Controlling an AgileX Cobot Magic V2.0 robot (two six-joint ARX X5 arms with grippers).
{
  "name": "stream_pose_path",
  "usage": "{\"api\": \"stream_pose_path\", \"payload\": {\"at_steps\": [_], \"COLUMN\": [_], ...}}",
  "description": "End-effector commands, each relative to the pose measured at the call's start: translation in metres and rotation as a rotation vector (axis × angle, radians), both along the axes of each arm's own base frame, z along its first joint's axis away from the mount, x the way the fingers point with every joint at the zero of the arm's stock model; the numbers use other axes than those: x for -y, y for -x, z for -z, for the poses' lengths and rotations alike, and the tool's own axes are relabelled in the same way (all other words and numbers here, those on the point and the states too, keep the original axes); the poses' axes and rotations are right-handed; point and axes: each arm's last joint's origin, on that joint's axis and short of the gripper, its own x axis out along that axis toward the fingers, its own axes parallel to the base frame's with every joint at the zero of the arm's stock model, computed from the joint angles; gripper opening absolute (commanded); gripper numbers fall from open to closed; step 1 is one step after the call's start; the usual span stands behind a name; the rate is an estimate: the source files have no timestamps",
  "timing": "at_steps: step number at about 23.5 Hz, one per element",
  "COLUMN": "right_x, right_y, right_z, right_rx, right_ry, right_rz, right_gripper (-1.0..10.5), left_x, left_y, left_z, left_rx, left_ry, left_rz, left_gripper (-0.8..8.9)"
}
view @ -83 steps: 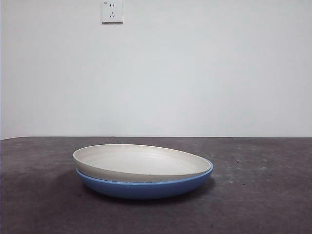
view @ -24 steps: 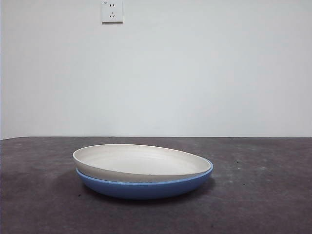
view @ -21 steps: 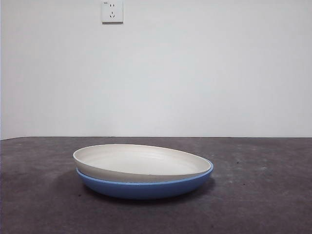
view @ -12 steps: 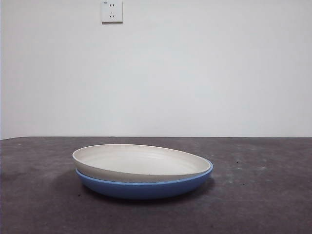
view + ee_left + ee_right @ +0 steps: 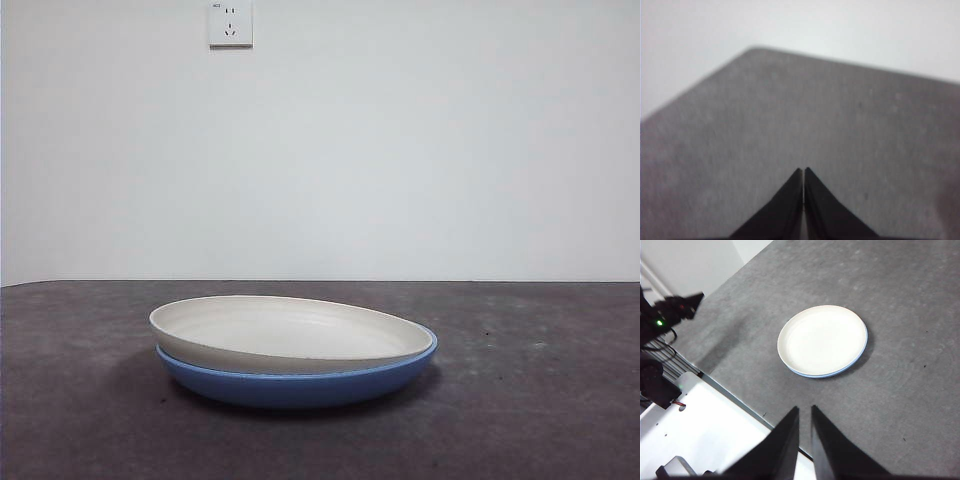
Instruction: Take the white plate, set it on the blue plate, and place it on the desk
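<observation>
White plate nested in blue plate, slightly off-centre, on desk. Right gripper high, plates ahead beyond tips, jaws nearly closed, empty. Left gripper clenched, empty (sees only desk). Right arm likely nearer.

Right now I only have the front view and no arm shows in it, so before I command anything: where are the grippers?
Observer: The right gripper hangs high above the desk, well back from the white plate, jaws nearly closed, holding nothing.
Operator: And the left?
Observer: The left gripper is shut and empty, over bare desk; neither plate shows in its view.
Operator: Is the white plate centred on the blue plate?
Observer: From above, the blue plate shows only as a thin crescent along one side, so the white plate sits slightly off-centre.
</observation>
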Motion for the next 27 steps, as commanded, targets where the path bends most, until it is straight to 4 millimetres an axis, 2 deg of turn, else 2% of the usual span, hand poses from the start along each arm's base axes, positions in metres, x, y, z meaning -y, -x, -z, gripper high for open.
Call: {"api": "stream_pose_path", "payload": {"at_steps": [1, 6, 18, 27], "right_x": [0.001, 0.001, 0.001, 0.001], "right_y": [0.002, 0.002, 0.002, 0.002], "right_z": [-0.004, -0.004, -0.004, -0.004], "right_rx": [0.029, 0.029, 0.029, 0.029], "right_ry": [-0.007, -0.007, -0.007, -0.007], "right_rz": [-0.009, -0.009, -0.009, -0.009], "right_gripper": [0.4, 0.4, 0.4, 0.4], "left_x": [0.000, 0.000, 0.007, 0.007], "left_y": [-0.002, -0.004, -0.007, -0.007], "left_z": [0.007, 0.021, 0.024, 0.024], "left_rx": [-0.002, -0.040, -0.011, -0.006], "left_ry": [0.010, 0.009, -0.098, -0.092], "left_rz": [-0.008, -0.007, 0.155, 0.171], "left_gripper": [0.07, 0.07, 0.07, 0.07]}}
